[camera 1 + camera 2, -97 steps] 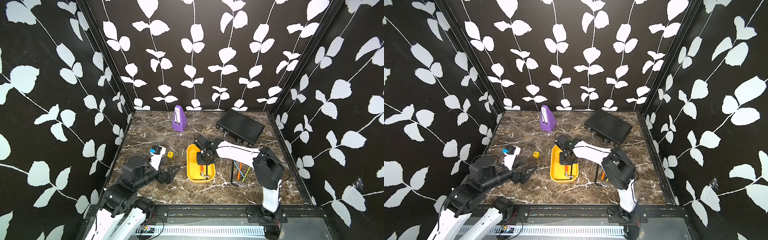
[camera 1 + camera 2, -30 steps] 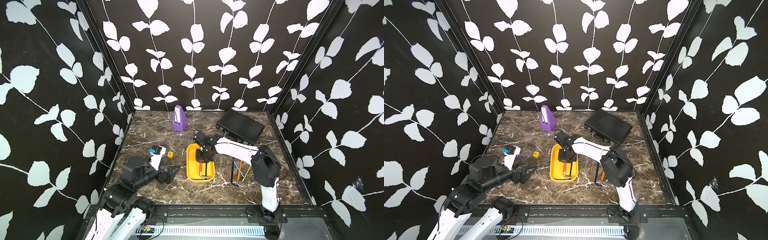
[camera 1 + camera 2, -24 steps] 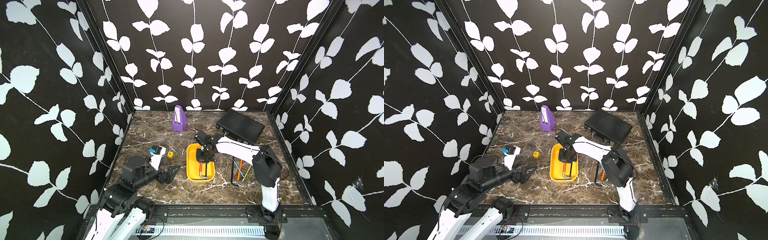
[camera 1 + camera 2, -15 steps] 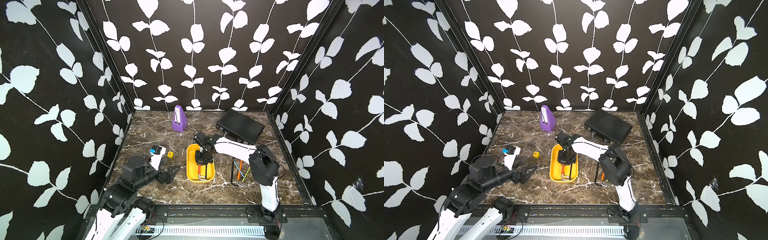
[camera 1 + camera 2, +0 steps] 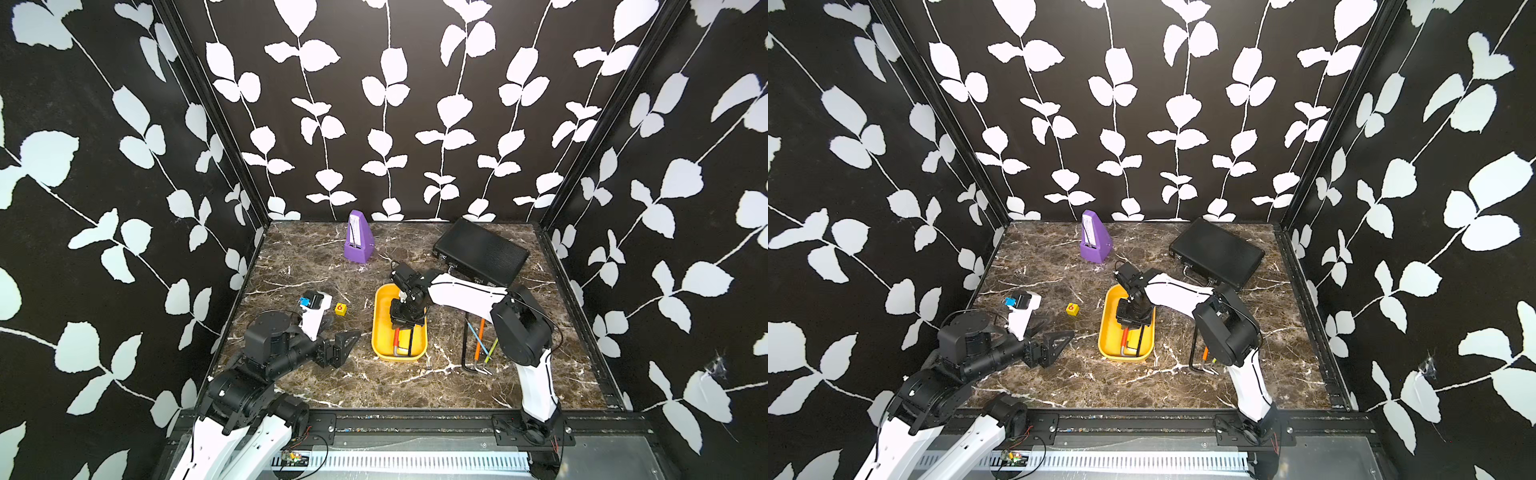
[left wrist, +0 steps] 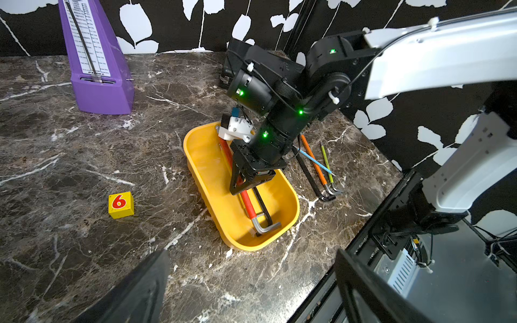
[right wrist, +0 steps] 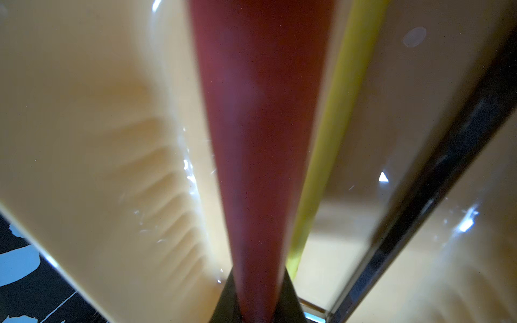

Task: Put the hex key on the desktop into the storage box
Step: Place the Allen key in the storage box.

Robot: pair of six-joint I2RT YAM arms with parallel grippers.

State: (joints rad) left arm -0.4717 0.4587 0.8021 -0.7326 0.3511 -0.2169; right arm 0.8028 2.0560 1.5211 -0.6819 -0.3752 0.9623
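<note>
Right gripper point(image 6: 244, 187) is clamping the red-sleeved hex key point(image 6: 249, 205) inside the storage box point(image 6: 207, 173), its arm point(image 5: 465, 291) leaning forward, wrist pointing steeply down; left gripper point(image 5: 345, 347) is lying open, empty.

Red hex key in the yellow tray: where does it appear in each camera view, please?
In a top view: red hex key lies in the storage box, near centre, lower half.
In a top view: same box, left of centre.
Left wrist: inside the box, near the picture's middle.
Right wrist: blurred close-up, running through the middle.
Shared landmark: the yellow storage box.
</note>
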